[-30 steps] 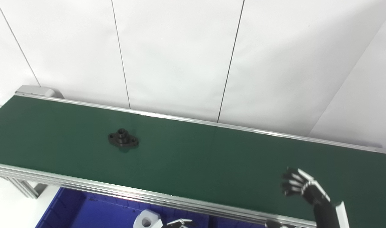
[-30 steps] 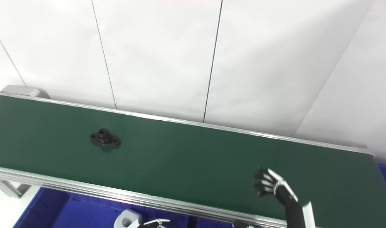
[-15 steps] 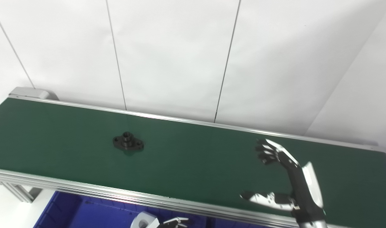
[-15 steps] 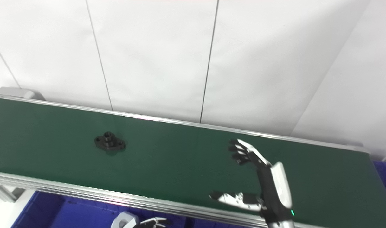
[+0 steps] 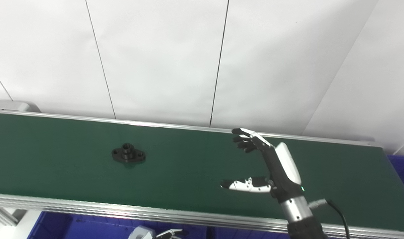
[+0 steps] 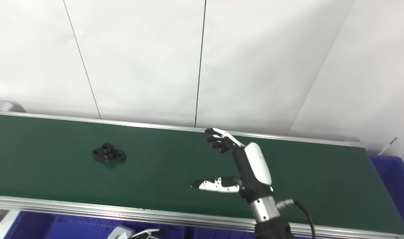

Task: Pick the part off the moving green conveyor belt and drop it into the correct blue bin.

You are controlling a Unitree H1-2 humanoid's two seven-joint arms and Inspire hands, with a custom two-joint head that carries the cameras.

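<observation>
Black flanged part (image 5: 128,155) lies flat on the green conveyor belt (image 5: 188,166), left of centre. Right hand (image 5: 268,166) hovers over the belt well apart from it, fingers (image 5: 246,141) and thumb spread wide, empty. Left hand (image 5: 170,233) barely visible at the bottom edge over the blue bin (image 5: 89,227); finger state indeterminate.

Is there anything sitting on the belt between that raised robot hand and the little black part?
Nothing visible. The right hand is open above the green belt, and the black part lies to its left. Only bare belt shows between them. The left hand is low at the picture's edge, by the blue bin, out of the way.
</observation>
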